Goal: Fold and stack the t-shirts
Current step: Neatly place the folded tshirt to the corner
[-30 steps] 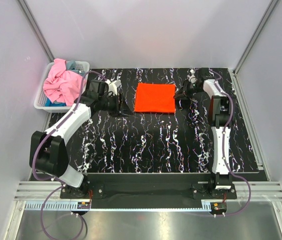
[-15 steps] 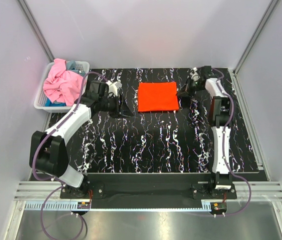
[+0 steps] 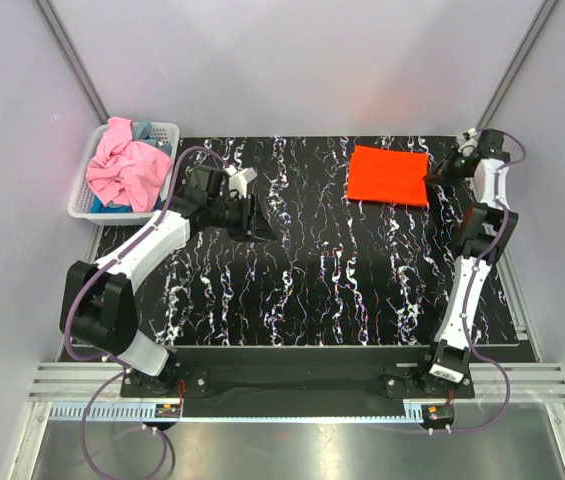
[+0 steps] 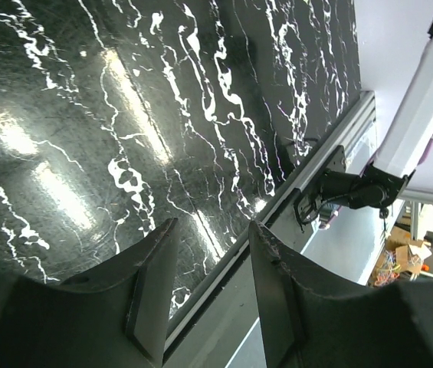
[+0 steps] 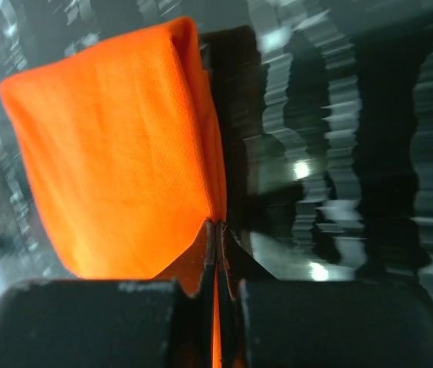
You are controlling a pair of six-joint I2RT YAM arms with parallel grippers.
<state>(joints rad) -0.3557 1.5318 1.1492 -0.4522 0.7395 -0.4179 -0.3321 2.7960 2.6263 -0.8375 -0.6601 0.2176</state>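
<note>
- The white lattice basket (image 3: 81, 200) sits in the upper left of the top view, over the back left corner of the black marbled table (image 3: 312, 290).
- A crumpled light pink t-shirt (image 3: 122, 168) fills most of the basket and heaps above its rim. A bit of the blue-grey t-shirt (image 3: 145, 131) shows behind the pink one, at the basket's far side.
- The bright orange t-shirt (image 3: 390, 176) lies folded into a flat rectangle in the upper right of the table, well apart from the basket.
- The right gripper (image 3: 434, 176) is at the orange shirt's right edge. In the right wrist view its fingers are pressed together at the bottom centre (image 5: 214, 230), with a fold of the orange cloth (image 5: 116, 161) pinched between them.
- The left gripper (image 3: 257, 216) hangs over bare table left of centre, near the basket but not touching it. Its two fingers (image 4: 155, 284) stand moderately apart with nothing between them.
- In the left wrist view, only the table top shows beyond the fingers, with the metal edge rail (image 4: 331, 146) and an arm's base mount (image 4: 354, 190) at the right.
</note>
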